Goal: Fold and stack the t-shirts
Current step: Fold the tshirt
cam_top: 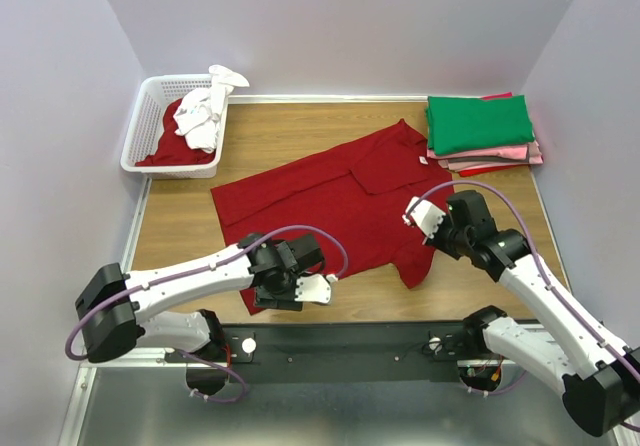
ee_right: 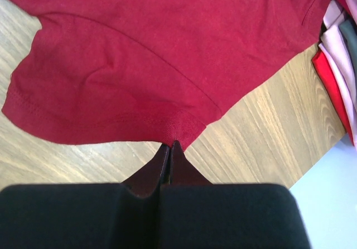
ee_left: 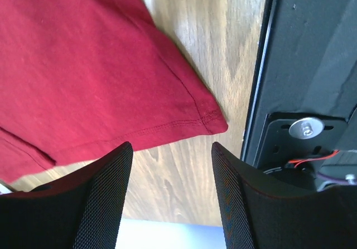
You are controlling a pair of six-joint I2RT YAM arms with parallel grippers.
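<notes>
The right tool (ee_right: 170, 148) is closed tight, its two fingers pressed together on the edge of the dark red t-shirt (cam_top: 330, 201). It pinches the cloth at the end of a sleeve's hem. From that pinch the sleeve spreads to one side in the right wrist view, its stitched hem rising off the table (cam_top: 290, 126) to the fingers.

The left tool (ee_left: 172, 148) is spread wide with nothing between its fingers. It hangs over bare wood at the near edge of the table. A hemmed corner of the same dark red t-shirt lies just beyond the fingertips, close but not touched. The black mounting plate (ee_left: 301, 65) of the arm bases runs along beside it.

The dark red t-shirt lies opened out across the middle of the table, slanting from the left tool toward the far right. One part is folded over on top near its collar end.

In the far right corner sits a stack of folded shirts. A green t-shirt (cam_top: 480, 124) is on top, with a pink t-shirt (cam_top: 510, 153) and red edges under it.

In the far left corner stands a white lattice basket (cam_top: 150, 101). It holds a crumpled white t-shirt (cam_top: 200, 116), draped over its rim, and a red t-shirt (cam_top: 165, 148).
</notes>
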